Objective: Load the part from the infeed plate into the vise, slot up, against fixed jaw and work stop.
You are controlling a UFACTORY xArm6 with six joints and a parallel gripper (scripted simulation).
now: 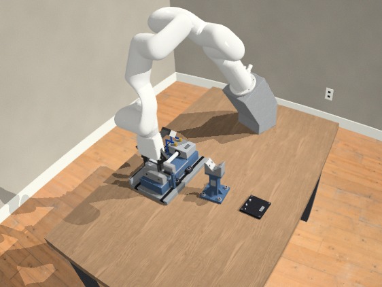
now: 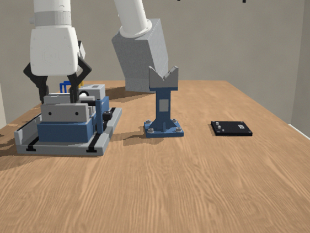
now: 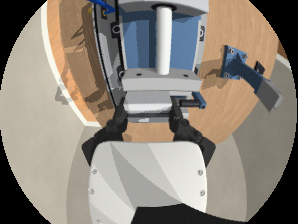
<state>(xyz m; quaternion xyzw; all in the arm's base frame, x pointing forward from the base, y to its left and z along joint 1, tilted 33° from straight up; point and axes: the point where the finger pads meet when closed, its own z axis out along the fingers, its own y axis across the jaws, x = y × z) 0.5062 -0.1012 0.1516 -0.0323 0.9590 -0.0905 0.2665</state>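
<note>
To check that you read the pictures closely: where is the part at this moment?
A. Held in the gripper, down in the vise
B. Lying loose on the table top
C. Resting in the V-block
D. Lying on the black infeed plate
A: the gripper is shut on the part down in the vise, while the infeed plate and V-block carry no block.
</note>
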